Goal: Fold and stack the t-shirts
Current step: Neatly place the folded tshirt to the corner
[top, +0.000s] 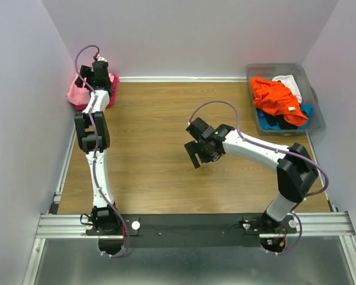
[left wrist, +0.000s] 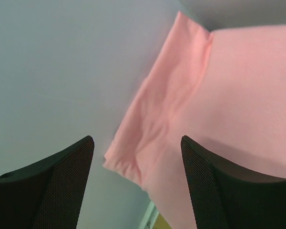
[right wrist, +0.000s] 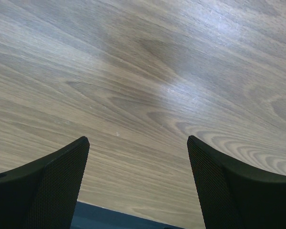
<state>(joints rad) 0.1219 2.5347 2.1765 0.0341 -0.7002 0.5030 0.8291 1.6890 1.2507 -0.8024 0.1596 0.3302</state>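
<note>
The left gripper (top: 98, 70) is out at the far-left corner of the table (top: 160, 119), over a small pile of two shirts pushed against the wall (left wrist: 62, 57). The pink shirt (top: 76, 93) lies on top of the magenta shirt (top: 112, 95), which shows at the pile's edges. In the left wrist view the fingers (left wrist: 71, 181) stand wide apart with nothing between them. The pink shirt (left wrist: 238, 95) lies flat below with a neat doubled edge, so it looks folded and set down, not gripped.

The right gripper (top: 195, 154) hangs over the middle of the table. Its wrist view shows the fingers (right wrist: 62, 181) wide as well, with only bare wood (right wrist: 143, 71) beneath.

The other shirts sit in the bin (top: 318, 122) at the far-right corner. The orange shirt (top: 276, 98) is heaped on top, with the white shirt (top: 288, 83) behind it and the blue shirt (top: 307, 110) and black shirt (top: 277, 122) under it, all crumpled.

The step in hand reads as the stacking of the pink shirt, done or nearly done. The task itself looks under halfway along, with two shirts piled and four unfolded.

The next move likely calls for the left arm to close on the pink shirt and adjust it, then let go and lift clear without dragging the top layer. The right arm, the nearer one to the bin, would then reach in for the orange shirt. A pinch on a single layer near a hem or shoulder should keep the shirts underneath from coming along. After that it must be spread flat on the open middle of the table for folding
</note>
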